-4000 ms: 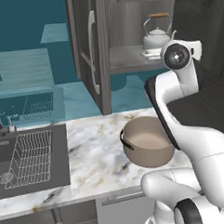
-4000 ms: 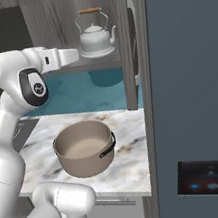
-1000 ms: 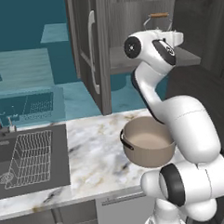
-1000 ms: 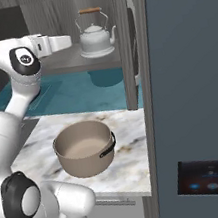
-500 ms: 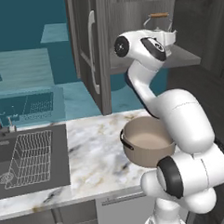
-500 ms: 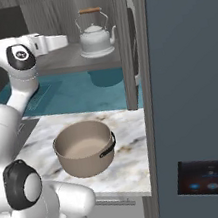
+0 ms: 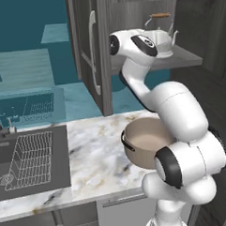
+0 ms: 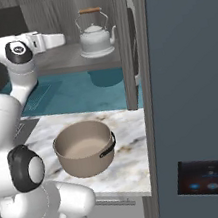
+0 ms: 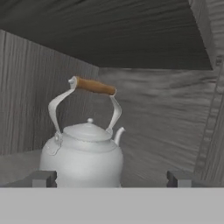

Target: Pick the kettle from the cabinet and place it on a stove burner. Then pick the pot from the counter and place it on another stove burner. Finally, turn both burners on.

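The silvery kettle [image 8: 97, 39] with a brown-topped wire handle stands upright on the grey shelf [image 8: 64, 62] of the open cabinet [image 7: 85, 36]. My gripper [image 8: 61, 38] is open at shelf height, level with the kettle and a short way to its left, touching nothing. In the hand view the kettle [image 9: 83, 153] sits close ahead, left of centre between my spread fingertips [image 9: 43, 178]. The tan pot [image 7: 144, 140] rests on the marble counter [image 7: 91, 158] below, also seen as the pot [image 8: 84, 146]. The stove burners are out of view.
The open cabinet door [image 7: 90, 50] with its long silver handle stands left of the shelf. A dark sink [image 7: 28, 159] with a wire rack lies at the counter's left. A tall dark panel [image 8: 194, 91] with small lights rises right of the counter.
The arm has risen slightly over the last seconds, and its wrist has swung left in the left base view. The gripper stays open, pointed at the kettle. Kettle and pot have not moved.
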Available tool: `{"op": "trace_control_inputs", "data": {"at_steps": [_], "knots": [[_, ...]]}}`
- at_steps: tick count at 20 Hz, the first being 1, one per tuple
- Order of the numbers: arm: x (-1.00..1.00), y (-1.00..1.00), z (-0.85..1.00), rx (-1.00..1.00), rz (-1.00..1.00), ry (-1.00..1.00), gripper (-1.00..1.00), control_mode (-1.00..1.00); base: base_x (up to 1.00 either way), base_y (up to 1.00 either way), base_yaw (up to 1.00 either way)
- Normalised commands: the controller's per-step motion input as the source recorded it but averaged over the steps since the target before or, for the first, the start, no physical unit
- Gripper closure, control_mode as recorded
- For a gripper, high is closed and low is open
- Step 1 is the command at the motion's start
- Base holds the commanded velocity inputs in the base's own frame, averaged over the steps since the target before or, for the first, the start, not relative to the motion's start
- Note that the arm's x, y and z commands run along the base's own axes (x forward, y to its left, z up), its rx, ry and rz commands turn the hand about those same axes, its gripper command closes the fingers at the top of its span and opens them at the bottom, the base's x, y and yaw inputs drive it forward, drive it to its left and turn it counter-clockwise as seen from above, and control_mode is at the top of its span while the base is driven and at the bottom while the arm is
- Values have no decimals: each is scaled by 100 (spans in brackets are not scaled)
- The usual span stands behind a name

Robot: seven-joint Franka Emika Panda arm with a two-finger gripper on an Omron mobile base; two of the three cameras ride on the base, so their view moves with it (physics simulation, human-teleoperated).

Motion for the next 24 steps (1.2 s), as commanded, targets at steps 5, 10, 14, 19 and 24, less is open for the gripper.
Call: {"op": "trace_control_inputs", "data": {"at_steps": [5,10,14,19,24], "knots": [[45,0,0,0,-7,0,-100,-100,0,0,0],[37,1,0,0,-6,0,-100,-100,0,0,0],[24,2,1,7,-6,3,-100,-100,0,0,0],[19,0,3,8,-4,5,-100,-100,0,0,0],[14,0,7,6,-3,6,-100,-100,0,0,0]]}}
